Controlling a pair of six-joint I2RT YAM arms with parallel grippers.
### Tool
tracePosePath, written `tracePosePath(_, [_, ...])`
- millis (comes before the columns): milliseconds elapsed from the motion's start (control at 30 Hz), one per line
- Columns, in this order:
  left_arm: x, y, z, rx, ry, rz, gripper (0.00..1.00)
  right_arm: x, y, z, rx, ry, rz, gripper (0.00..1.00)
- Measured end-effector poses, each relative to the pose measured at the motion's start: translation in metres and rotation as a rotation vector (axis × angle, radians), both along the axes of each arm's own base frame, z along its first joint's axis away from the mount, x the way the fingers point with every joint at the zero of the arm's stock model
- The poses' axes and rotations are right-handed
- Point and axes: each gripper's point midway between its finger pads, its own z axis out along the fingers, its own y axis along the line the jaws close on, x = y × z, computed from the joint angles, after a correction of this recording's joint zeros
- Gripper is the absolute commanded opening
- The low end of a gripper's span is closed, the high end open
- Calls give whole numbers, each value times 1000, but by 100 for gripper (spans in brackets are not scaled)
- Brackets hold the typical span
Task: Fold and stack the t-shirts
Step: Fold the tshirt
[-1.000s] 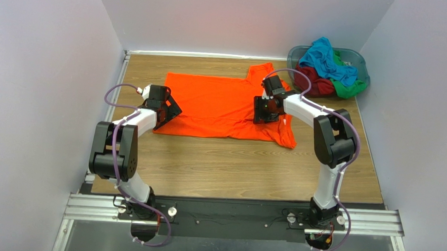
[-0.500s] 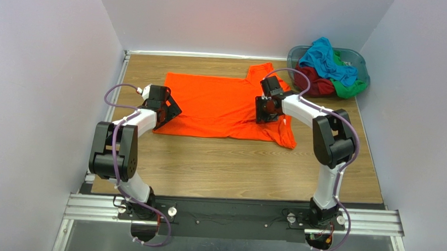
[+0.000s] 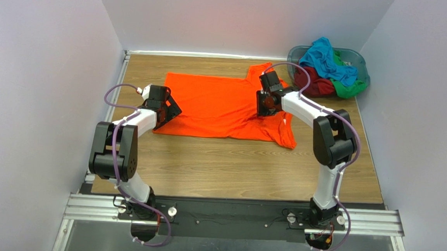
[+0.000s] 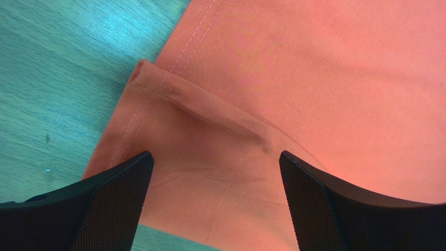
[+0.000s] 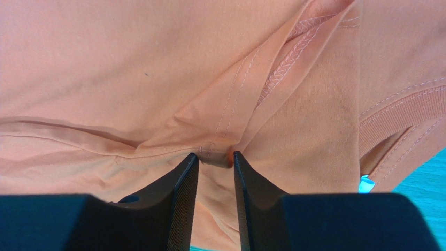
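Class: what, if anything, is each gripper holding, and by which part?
Right gripper pinches the orange t-shirt at a seamed fold near its collar; left gripper, open, holds nothing.

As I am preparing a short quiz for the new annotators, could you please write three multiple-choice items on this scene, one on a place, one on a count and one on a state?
1. Where on the table does the basket stand?
A. far right corner
B. near left corner
C. centre

2. How many colours of cloth show in the basket?
A. one
B. three
C. five

3. How is the left hand over the orange shirt?
A. shut on a sleeve
B. lifting the shirt high
C. open above a corner of it

Key: 1 A, it sits by the far wall on the right; 2 B, turquoise, dark red and green show; 3 C, its fingers stand wide apart with the hemmed corner between them.
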Motion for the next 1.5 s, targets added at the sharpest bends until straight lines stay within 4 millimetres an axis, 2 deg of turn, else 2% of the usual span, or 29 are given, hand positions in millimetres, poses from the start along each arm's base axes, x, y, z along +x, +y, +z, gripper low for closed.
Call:
tracePosePath(100, [0, 0, 0, 0, 0, 0, 98, 2, 1, 1, 1, -6, 1, 31])
tracePosePath(167, [0, 0, 0, 0, 0, 1, 98, 2, 1, -1, -2, 0, 2, 23])
tracePosePath(300, [0, 0, 1, 0, 0, 1, 98, 1, 0, -9, -11, 16, 6, 15])
tracePosePath(467, [-3, 1, 2, 1, 3, 2, 98, 11, 3, -1, -22, -9, 40, 6])
tracePosePath(700, [-7, 2, 1, 2, 8, 2, 98, 30, 10, 19, -41, -82, 133, 6])
tracePosePath(900, [-8, 2, 3, 2, 5, 1, 98, 38, 16, 14, -67, -91, 237, 6])
tracePosePath(1300, [-14, 2, 0, 2, 12, 1, 98, 43, 38, 11, -49, -111, 465, 6])
tracePosePath(1433, [-14, 2, 0, 2, 13, 1, 98, 42, 47, 5, -69, -114, 532, 7])
tracePosePath(1500, [-15, 2, 0, 2, 13, 1, 98, 44, 50, 4, -78, -122, 551, 11])
